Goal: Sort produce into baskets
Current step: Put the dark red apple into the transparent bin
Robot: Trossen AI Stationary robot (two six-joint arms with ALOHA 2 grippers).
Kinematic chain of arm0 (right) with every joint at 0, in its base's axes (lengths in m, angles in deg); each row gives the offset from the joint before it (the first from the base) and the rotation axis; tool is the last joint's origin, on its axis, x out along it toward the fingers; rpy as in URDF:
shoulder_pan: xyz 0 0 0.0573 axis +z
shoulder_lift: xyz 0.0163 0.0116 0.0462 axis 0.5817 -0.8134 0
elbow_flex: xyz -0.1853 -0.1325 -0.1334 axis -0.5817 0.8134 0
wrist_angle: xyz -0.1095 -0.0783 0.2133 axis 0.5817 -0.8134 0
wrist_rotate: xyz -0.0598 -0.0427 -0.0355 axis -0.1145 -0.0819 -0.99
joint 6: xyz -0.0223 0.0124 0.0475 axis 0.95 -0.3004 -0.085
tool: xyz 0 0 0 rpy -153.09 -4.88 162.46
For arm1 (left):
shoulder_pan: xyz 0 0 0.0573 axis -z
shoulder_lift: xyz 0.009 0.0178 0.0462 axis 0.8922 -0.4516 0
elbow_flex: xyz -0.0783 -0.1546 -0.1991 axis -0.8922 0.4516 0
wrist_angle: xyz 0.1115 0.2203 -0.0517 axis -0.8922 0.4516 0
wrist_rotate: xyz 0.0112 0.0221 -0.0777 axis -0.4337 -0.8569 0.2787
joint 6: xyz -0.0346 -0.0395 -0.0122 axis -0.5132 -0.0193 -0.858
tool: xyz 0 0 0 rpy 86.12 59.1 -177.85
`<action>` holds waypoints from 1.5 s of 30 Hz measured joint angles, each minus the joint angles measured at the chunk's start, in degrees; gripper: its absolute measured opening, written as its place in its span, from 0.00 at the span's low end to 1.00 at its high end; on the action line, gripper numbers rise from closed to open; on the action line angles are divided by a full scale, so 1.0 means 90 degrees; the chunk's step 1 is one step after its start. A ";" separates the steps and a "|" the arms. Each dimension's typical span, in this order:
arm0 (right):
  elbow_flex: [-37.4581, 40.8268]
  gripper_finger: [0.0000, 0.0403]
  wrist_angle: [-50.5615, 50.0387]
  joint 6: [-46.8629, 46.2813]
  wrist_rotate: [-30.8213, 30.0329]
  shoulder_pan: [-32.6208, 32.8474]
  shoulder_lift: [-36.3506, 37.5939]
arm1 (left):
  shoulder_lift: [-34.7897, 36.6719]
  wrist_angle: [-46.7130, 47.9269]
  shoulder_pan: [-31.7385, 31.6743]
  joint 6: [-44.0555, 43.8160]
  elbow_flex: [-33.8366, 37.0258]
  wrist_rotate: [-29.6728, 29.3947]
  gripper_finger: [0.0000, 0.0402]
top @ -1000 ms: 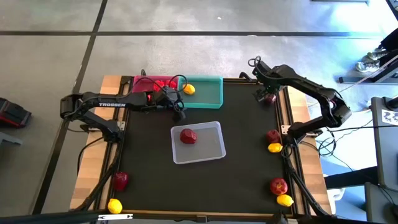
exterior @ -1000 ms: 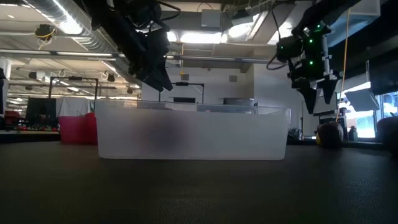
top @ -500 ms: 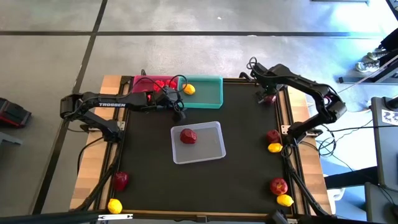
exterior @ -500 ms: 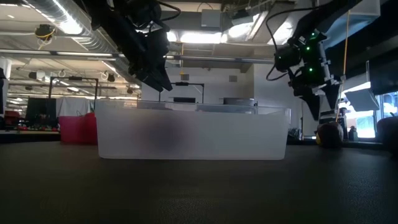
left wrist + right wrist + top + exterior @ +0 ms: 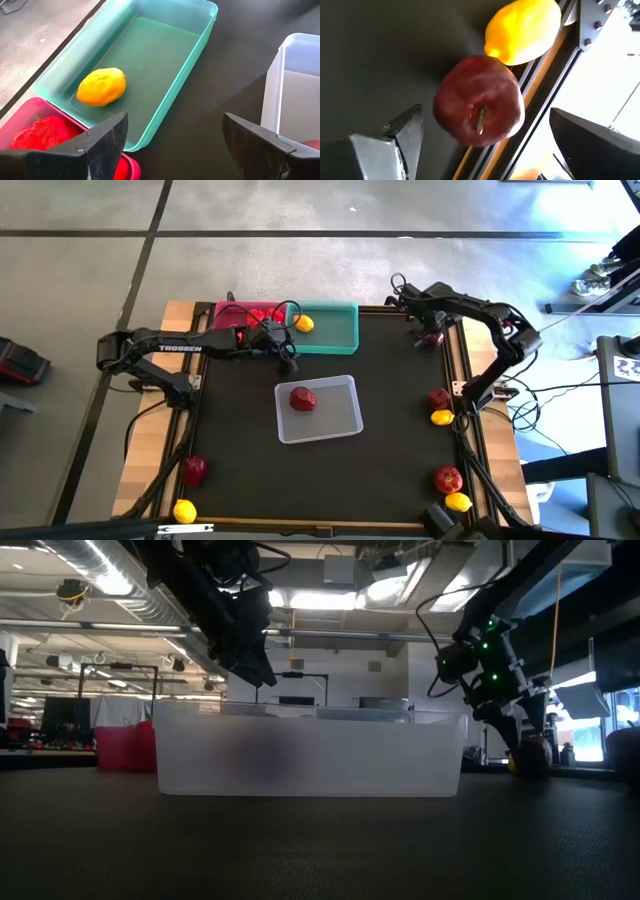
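Black matting covers the table (image 5: 240, 440), with open floor around it. Right gripper (image 5: 424, 328), jaws spread wide and empty, hangs over the far right corner, directly above a dark red apple (image 5: 479, 101); the right wrist view shows the apple centred between the two fingers, stem facing the camera, a lemon (image 5: 525, 31) touching it on the side toward the table's edge rail. The apple is round, so no long axis matters; judged, the move turns on a straight descent, with the lemon and rail crowding one finger's path. Left gripper (image 5: 286, 358), also open and empty, waits near the teal basket (image 5: 340, 330), far from this apple. The teal basket holds one lemon (image 5: 304, 323), the pink basket (image 5: 225, 311) holds red peppers (image 5: 42, 135), and the grey-white basket (image 5: 345, 425) holds one apple (image 5: 302, 398). More apples and lemons lie along the right edge and at the near left corner. In the high view the target apple is mostly hidden under the gripper; its neighbouring lemon cannot be made out there.
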 joint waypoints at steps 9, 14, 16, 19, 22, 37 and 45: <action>-0.0004 0.87 0.0015 -0.0017 -0.0119 -0.0073 -0.0371 | 0.0000 -0.0002 0.0005 0.0082 0.0000 0.0000 0.79; -0.0002 0.75 0.0022 -0.0053 -0.0123 -0.0078 -0.0490 | 0.0000 -0.0002 0.0033 0.0171 0.0000 -0.0001 0.79; 0.0000 0.68 0.0020 -0.0047 -0.0113 -0.0078 -0.0519 | 0.0000 0.0000 0.0034 0.0175 0.0000 0.0000 0.79; -0.0002 0.56 0.0007 -0.0040 -0.0010 -0.0079 -0.0512 | 0.0000 -0.0002 0.0034 0.0192 0.0000 0.0000 0.79; -0.0005 0.46 -0.0004 -0.0018 -0.0005 -0.0078 -0.0512 | 0.0000 -0.0002 0.0034 0.0194 0.0000 -0.0001 0.79; -0.0007 0.39 0.0017 0.0157 0.0015 0.0005 -0.0504 | 0.0000 -0.0002 0.0034 0.0325 0.0000 -0.0002 0.79; 0.0000 0.40 0.0143 0.0124 0.0325 0.0586 0.0029 | 0.0000 0.0000 0.0128 0.0325 0.0002 -0.0005 0.79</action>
